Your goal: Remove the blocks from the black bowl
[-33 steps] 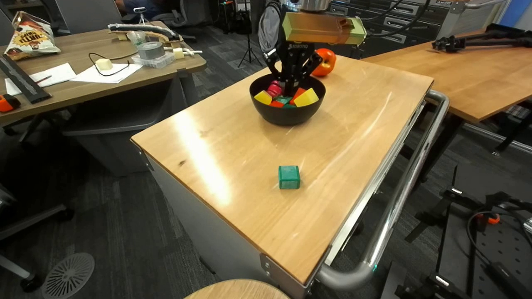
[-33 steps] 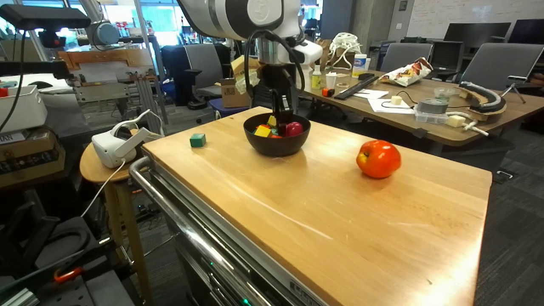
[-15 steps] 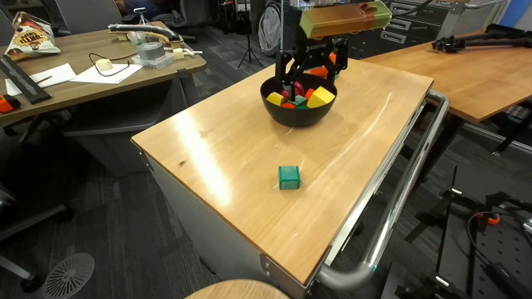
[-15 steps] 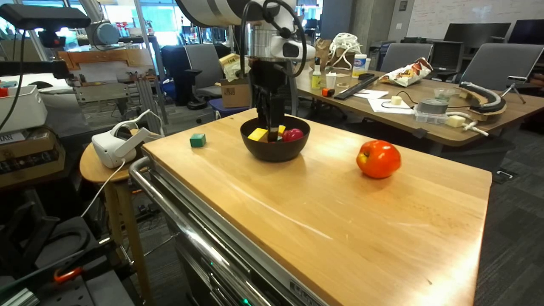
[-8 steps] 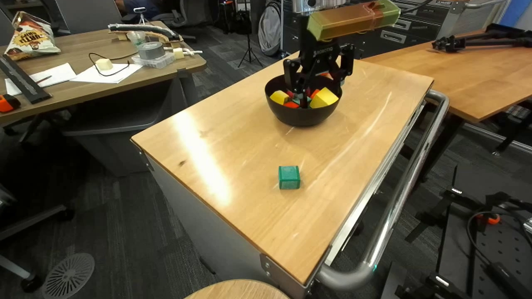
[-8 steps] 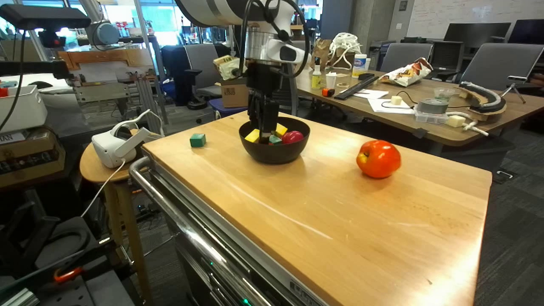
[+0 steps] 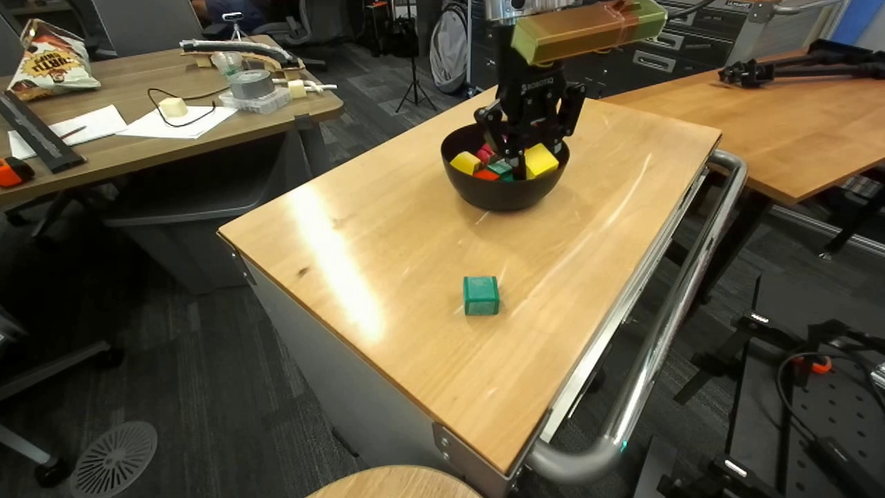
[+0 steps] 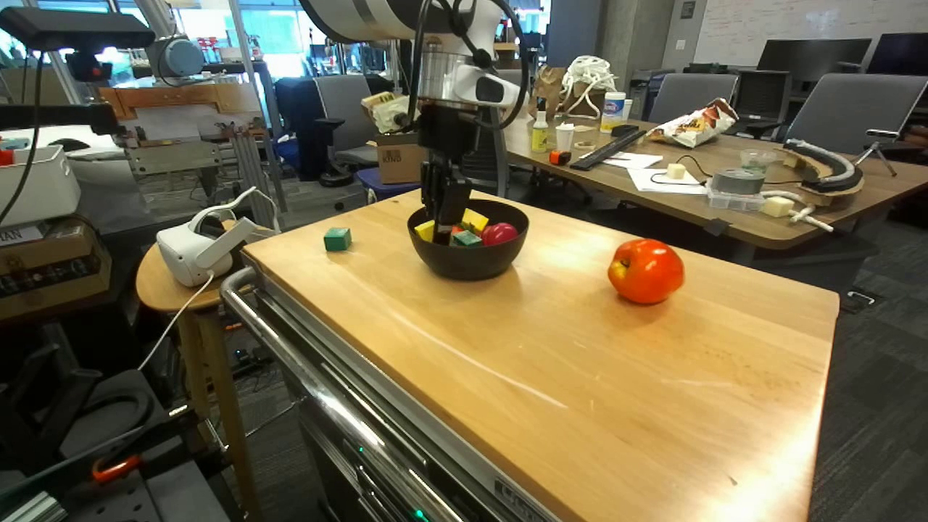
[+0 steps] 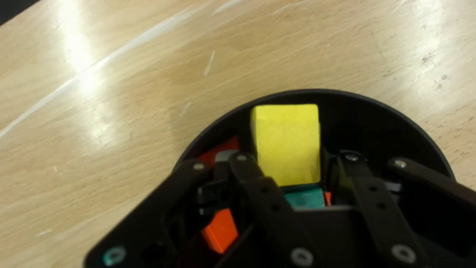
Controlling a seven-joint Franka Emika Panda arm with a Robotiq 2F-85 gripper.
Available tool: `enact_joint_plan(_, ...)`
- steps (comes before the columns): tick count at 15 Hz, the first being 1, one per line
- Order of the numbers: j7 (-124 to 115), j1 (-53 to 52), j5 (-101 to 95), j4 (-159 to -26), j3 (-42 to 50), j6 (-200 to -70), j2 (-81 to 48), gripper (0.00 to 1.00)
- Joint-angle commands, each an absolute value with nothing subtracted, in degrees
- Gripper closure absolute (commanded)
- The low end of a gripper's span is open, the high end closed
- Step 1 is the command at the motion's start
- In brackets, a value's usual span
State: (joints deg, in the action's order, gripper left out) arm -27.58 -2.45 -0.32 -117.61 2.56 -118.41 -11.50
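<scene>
Saw gripper (image 9: 292,167) partly spread astride a flat-faced yellow block (image 9: 288,145) in the smooth, round black bowl (image 7: 501,197) on grained wood (image 9: 156,96); could not tell whether held.

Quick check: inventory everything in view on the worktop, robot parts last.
black bowl: one, black, on worktop
yellow blocks: two visible, yellow, in bowl
green block: at least one, green, in bowl
red-orange block: at least one, red-orange, in bowl
round object: one, crimson, in bowl
loose green block: one, green, on worktop
fruit-like object: one, orange-red, on worktop
arm: one, white and silver, over bowl
hand: one, black, in bowl at one of the yellow blocks, grip unclear
</scene>
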Motion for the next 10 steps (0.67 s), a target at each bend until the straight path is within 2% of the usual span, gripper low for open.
enact_joint_plan(1, -26.0, -2.3, 2.0, -116.8, 1.7, -117.6, -8.7, 0.86)
enact_joint_plan(5, -24.0, -3.7, 6.0, -118.1, -1.2, -124.8, -3.7, 0.86)
enact_joint_plan(10, -23.2, -6.5, 8.6, -114.2, -5.3, -129.8, -9.9, 0.86)
